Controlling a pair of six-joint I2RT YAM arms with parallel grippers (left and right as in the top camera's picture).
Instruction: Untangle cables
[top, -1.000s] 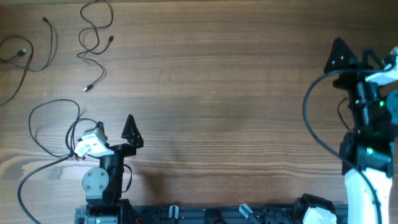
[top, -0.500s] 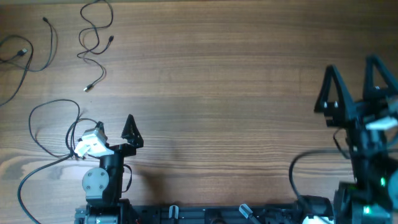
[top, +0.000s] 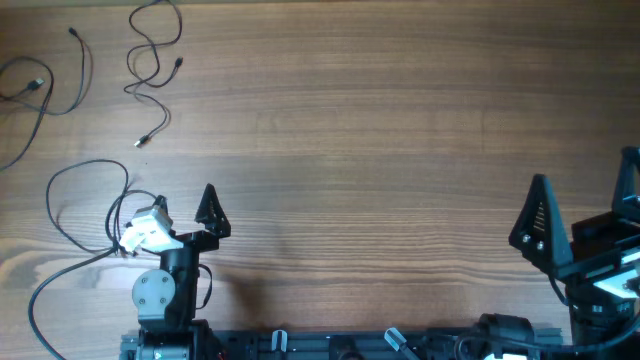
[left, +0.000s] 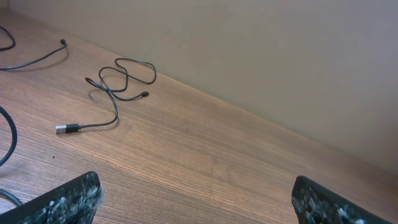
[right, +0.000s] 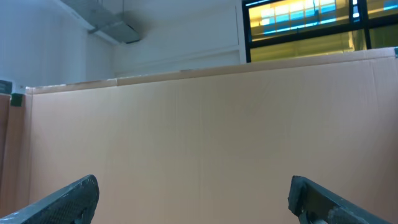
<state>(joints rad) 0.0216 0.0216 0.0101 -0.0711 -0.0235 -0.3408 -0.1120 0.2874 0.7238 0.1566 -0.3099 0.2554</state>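
right hand (top: 585, 203): withdrawn, fingers apart | left hand (top: 183, 210), cables (left: 67, 129): unmoved

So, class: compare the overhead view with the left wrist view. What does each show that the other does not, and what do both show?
Only the overhead view shows the right hand, open near the table's right edge, and the left arm's base. Only the left wrist view shows the plain beige wall rising behind the table's far edge. Both show the wooden table, the squiggled thin cable lying on it, and the left hand, open and holding nothing.
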